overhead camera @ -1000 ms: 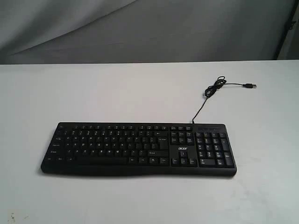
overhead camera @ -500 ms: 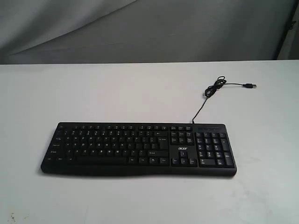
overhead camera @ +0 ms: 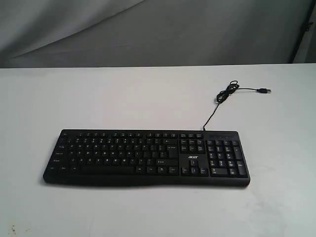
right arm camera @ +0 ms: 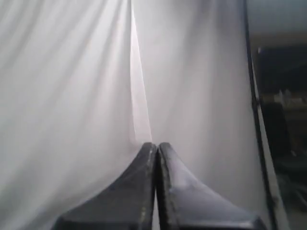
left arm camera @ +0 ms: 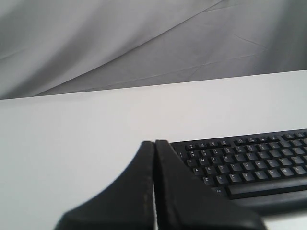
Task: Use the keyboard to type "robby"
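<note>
Since keys likely need a narrow tip, my left gripper (left arm camera: 154, 143) and right gripper (right arm camera: 157, 145) sit pinched together, empty | keyboard (overhead camera: 146, 157) flat, untouched.

Ext view: key legends (overhead camera: 114, 152) on keyboard (overhead camera: 146, 157) too small to read. L wrist view: keyboard cut by frame edge, one corner hidden behind left gripper (left arm camera: 154, 143). R wrist view: right gripper (right arm camera: 157, 144) base cut off; dark clutter (right arm camera: 283, 110) blurred, unidentifiable.

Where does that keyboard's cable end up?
In the exterior view, its USB plug lies unplugged on the white table, right of the cable coil and beyond the number-pad end of the keyboard.
</note>
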Available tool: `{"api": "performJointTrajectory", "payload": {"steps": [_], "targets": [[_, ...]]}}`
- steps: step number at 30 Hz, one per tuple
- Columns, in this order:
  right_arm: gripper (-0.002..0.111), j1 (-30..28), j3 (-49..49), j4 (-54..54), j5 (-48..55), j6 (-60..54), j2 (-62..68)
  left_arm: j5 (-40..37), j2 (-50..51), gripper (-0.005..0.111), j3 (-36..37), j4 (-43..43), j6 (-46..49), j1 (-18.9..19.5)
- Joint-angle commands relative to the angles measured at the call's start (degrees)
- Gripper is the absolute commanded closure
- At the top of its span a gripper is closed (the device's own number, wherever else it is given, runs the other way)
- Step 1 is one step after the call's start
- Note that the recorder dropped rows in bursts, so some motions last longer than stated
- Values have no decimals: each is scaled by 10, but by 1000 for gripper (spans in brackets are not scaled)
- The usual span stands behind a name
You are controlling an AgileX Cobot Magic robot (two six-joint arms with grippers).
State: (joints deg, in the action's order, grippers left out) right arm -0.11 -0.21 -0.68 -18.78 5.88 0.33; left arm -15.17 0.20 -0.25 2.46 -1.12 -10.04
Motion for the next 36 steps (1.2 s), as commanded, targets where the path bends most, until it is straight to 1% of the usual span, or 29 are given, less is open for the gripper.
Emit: {"api": "performJointTrajectory", "payload": {"steps": [1,5,7,8,9,12,14,15,17,18,21,22,23,26,27,28,30,31,33,36], "targets": [[108,1,2,-31,-251,99,-3,3,-2,107,2,3,-2,-3],[108,1,2,-33,-418,100,-3,3,-2,107,2,3,-2,-3],[108,1,2,-30,-455,137,-3,3,-2,107,2,3,-2,-3],[108,1,2,-22,-449,162,-3,3,-2,107,2,3,-2,-3],[108,1,2,-7,-431,191,-3,3,-2,107,2,3,-2,-3],[108,1,-35,71,-311,250,-3,3,-2,107,2,3,-2,-3],[108,1,-82,156,-222,316,-3,3,-2,107,2,3,-2,-3],[108,1,-107,195,-206,340,4,3,-2,107,2,3,-2,-3],[108,1,-162,298,-188,403,45,3,-2,107,2,3,-2,-3],[108,1,-198,361,-178,455,74,3,-2,107,2,3,-2,-3],[108,1,-322,589,-167,622,190,3,-2,107,2,3,-2,-3],[108,1,-370,639,-167,636,240,3,-2,107,2,3,-2,-3],[108,1,-407,662,-165,627,295,3,-2,107,2,3,-2,-3],[108,1,-534,674,-109,603,446,3,-2,107,2,3,-2,-3],[108,1,-577,700,-85,598,493,3,-2,107,2,3,-2,-3],[108,1,-617,759,-62,590,535,3,-2,107,2,3,-2,-3],[108,1,-677,949,-37,610,596,3,-2,107,2,3,-2,-3],[108,1,-694,1006,-29,617,622,3,-2,107,2,3,-2,-3],[108,3,-696,1006,30,573,649,3,-2,107,2,3,-2,-3],[108,29,-696,1006,199,597,675,3,-2,107,2,3,-2,-3]]}}
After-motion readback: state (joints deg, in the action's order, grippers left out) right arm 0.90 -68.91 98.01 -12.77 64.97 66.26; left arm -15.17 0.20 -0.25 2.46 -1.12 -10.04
